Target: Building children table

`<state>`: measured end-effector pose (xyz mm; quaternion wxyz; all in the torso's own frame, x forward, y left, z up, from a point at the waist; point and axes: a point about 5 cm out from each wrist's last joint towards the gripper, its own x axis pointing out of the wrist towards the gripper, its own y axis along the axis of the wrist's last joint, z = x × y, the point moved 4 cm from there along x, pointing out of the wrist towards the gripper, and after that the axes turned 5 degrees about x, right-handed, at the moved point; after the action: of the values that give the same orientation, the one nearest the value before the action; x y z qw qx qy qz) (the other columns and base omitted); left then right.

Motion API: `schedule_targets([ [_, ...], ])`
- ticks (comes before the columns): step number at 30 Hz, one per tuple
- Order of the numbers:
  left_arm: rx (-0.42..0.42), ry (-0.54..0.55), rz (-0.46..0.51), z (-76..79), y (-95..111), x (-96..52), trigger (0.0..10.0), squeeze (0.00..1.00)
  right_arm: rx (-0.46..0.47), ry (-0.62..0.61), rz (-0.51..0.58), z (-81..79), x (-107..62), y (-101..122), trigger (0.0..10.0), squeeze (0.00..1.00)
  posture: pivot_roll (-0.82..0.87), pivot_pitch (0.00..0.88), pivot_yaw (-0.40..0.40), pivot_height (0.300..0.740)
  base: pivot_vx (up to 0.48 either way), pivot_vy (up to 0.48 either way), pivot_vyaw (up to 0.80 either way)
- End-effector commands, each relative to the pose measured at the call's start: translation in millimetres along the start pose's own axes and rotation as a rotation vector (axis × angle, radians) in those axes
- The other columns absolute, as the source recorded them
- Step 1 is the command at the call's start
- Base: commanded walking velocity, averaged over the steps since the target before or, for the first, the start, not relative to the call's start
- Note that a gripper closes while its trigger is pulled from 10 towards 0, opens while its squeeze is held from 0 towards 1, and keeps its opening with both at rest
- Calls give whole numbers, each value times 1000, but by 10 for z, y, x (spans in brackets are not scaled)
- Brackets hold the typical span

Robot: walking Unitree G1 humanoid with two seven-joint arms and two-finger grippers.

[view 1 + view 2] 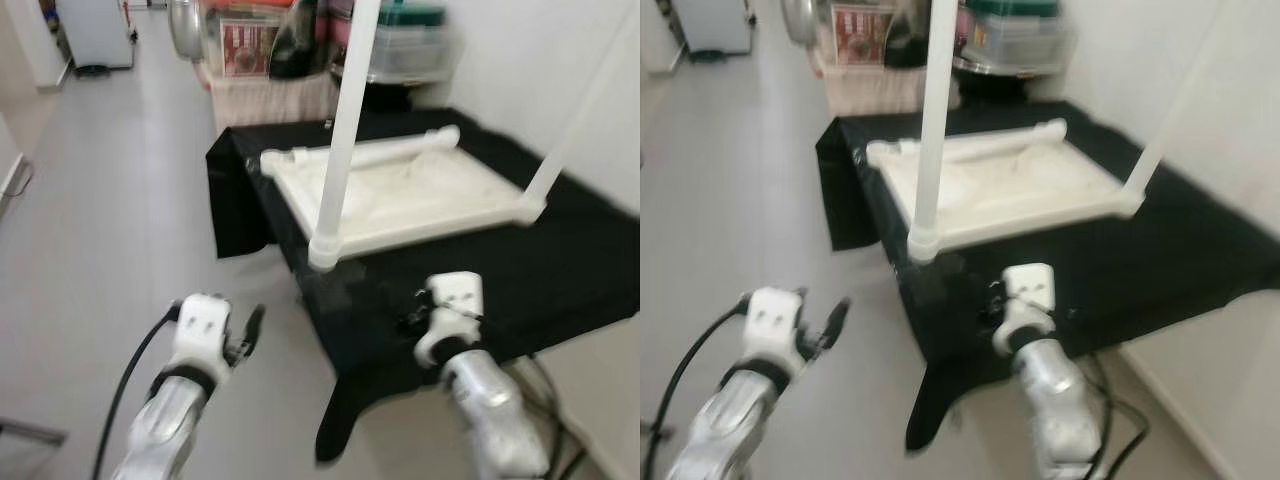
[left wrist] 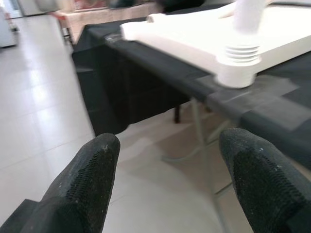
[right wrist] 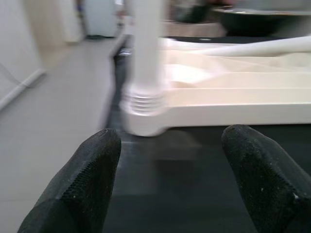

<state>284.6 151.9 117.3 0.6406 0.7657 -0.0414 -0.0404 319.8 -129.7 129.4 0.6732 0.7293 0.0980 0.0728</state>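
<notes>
no writing can be read; the labels on the boxes [image 1: 245,45] past the far edge are blurred. the left hand [image 2: 165,184] hangs open and empty over the grey floor [image 1: 110,220], off the surface's near left corner. the right hand [image 3: 170,179], fingers spread and holding nothing, hovers above the near edge of the black-draped surface [image 1: 560,270]. the white children table [image 1: 400,195] lies upside down at the surface's middle, two legs [image 1: 340,130] standing upright at its near corners.

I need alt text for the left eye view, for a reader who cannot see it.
An upside-down white children's table lies on a black-draped table, with two white legs standing upright at its near corners. Below, the robot's left tool hangs over grey floor, and its right tool is at the cloth's front edge.
</notes>
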Motion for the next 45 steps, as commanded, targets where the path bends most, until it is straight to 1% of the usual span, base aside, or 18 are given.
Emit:
schedule_targets([
  [1,5,19,-15,-28,-49,-8,10000,0,3,-11,8,53,7,12,10000,0,51,0,-26,740,0,0,0],
  [7,9,18,-8,-25,-34,47,10000,0,-13,-3,3,70,38,-16,10000,0,34,0,-2,740,0,0,0],
  [9,5,16,-7,-24,-39,68,10000,0,-6,-1,6,74,45,-23,10000,0,34,0,5,740,261,0,-800],
  [13,-4,22,-16,-35,-63,63,10000,0,-2,9,0,58,56,-39,10000,0,33,0,9,740,274,0,0],
  [16,-5,25,-21,-40,-77,53,10000,0,-10,32,17,26,48,-18,10000,0,36,0,8,740,274,0,0],
  [17,-4,29,-23,-45,-90,40,10000,0,-32,65,25,-26,34,-17,10000,0,38,0,6,740,277,0,800],
  [19,-4,31,-24,-47,-93,35,10000,0,-41,82,25,-53,30,-23,10000,0,38,0,6,740,277,0,800],
  [21,-2,34,-27,-58,-105,19,10000,0,17,97,25,-63,26,-28,10000,0,37,0,9,740,274,0,0],
  [23,-2,35,-29,-62,-110,14,10000,0,38,97,21,-57,27,-33,10000,0,37,0,9,740,274,0,0],
  [26,2,33,-30,-66,-121,5,10000,0,31,106,17,-69,21,-49,10000,0,37,0,14,740,273,0,173],
  [29,7,22,-32,-59,-135,-2,10000,0,84,98,23,-47,0,-72,10000,0,34,0,19,740,259,0,267],
  [32,13,12,-34,-45,-141,-6,10000,0,90,86,17,-21,-10,-87,10000,0,31,0,21,740,247,0,0],
  [35,14,-38,-20,22,-120,-19,10000,0,107,110,38,-18,-43,-50,10000,0,32,0,27,740,80,0,0],
  [37,13,-43,-18,29,-117,-23,10000,0,109,114,41,-16,-48,-44,10000,0,32,0,27,740,0,0,0],
  [38,14,-52,-20,41,-122,-31,10000,0,105,112,40,10,-53,-45,10000,0,33,0,29,740,0,0,0],
  [42,4,-184,3,204,-86,-111,10000,0,60,89,30,371,-126,25,10000,0,32,0,21,740,0,0,0],
  [44,-4,-226,17,256,-64,-138,10000,0,55,122,21,428,-157,59,10000,0,31,0,21,740,0,0,0],
  [45,-5,-279,31,321,-40,-161,10000,0,40,194,0,427,-200,70,10000,0,27,0,18,740,0,0,0],
])
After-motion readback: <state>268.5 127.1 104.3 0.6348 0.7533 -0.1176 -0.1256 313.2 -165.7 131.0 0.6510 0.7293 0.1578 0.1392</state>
